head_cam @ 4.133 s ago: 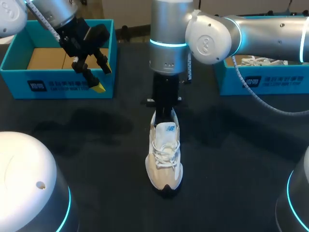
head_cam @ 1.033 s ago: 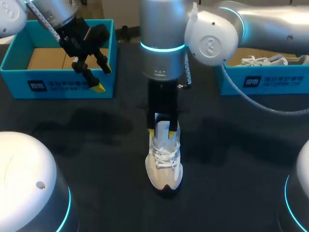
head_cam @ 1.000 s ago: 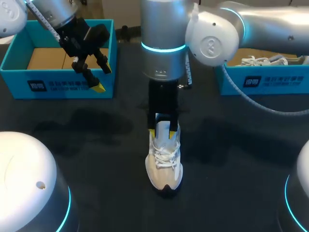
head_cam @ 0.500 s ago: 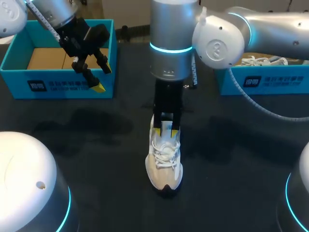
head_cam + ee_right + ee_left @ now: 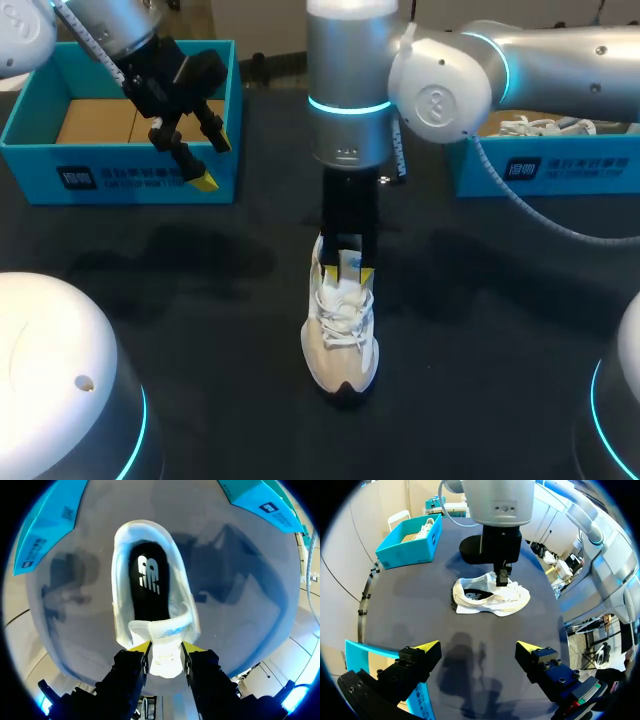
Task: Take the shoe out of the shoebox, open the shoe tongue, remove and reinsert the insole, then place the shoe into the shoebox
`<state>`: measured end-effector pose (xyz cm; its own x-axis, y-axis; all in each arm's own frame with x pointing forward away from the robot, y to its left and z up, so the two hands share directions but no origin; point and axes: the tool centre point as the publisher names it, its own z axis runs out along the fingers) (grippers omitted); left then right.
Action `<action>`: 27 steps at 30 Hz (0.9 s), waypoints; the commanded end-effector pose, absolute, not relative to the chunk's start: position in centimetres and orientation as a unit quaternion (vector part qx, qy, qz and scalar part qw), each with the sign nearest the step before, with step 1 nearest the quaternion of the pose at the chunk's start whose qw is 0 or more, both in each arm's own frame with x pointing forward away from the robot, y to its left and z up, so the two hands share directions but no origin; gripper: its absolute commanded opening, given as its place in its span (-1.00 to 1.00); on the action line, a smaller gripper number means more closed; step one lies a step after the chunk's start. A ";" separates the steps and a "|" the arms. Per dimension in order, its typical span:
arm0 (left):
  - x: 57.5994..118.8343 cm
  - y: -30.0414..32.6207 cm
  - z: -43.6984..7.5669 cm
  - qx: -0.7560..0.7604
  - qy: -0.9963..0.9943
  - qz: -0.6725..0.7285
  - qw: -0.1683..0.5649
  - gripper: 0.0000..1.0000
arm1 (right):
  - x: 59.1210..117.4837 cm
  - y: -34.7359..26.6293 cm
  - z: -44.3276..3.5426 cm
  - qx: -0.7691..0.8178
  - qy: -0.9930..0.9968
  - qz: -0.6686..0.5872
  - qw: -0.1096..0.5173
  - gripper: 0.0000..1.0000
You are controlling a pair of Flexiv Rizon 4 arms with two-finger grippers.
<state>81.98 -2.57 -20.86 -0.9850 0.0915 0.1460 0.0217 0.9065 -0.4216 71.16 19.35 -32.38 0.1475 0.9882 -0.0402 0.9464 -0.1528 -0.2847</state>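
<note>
A white lace-up shoe (image 5: pixel 340 340) stands in the middle of the black table, toe toward the front edge. My right gripper (image 5: pixel 347 270) hangs over its opening, part open around the raised white tongue (image 5: pixel 162 632), which sits between the yellow-tipped fingers of that gripper (image 5: pixel 166 650). The black insole (image 5: pixel 147 587) lies inside the shoe (image 5: pixel 150 540). My left gripper (image 5: pixel 213 160) is open and holds nothing, hanging above the front wall of the left blue shoebox (image 5: pixel 120 175). In the left wrist view the shoe (image 5: pixel 490 597) lies well ahead of my left gripper (image 5: pixel 477 647).
A second blue box (image 5: pixel 540 170) at the back right holds another white shoe (image 5: pixel 530 126). The left box shows only brown card inside. Bare black tabletop (image 5: pixel 200 300) lies around the shoe. White arm bases stand at both front corners.
My right gripper has shifted slightly right over the shoe and its fingers have opened around the tongue. The left arm and the shoe have not moved.
</note>
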 end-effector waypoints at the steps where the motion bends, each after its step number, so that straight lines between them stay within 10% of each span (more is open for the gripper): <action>1: 81.9 -2.5 -20.8 -0.029 -0.973 0.214 0.080 1.00 | 71.4 20.4 -32.6 -0.748 -0.647 0.113 0.095 -0.30; 11: 81.9 -2.5 -20.8 -0.029 -0.973 0.214 0.080 1.00 | 70.6 20.3 -31.9 -0.752 -0.642 0.121 0.089 -0.62; 27: 81.9 -2.5 -20.8 -0.029 -0.973 0.214 0.080 1.00 | 71.8 20.3 -34.2 -0.739 -0.655 0.119 0.107 -0.54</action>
<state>81.98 -2.57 -20.86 -0.9850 0.0915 0.1460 0.0217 0.9065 -0.4216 71.77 20.02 -34.21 0.1180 0.9926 -0.0289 0.9423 -0.1211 -0.3120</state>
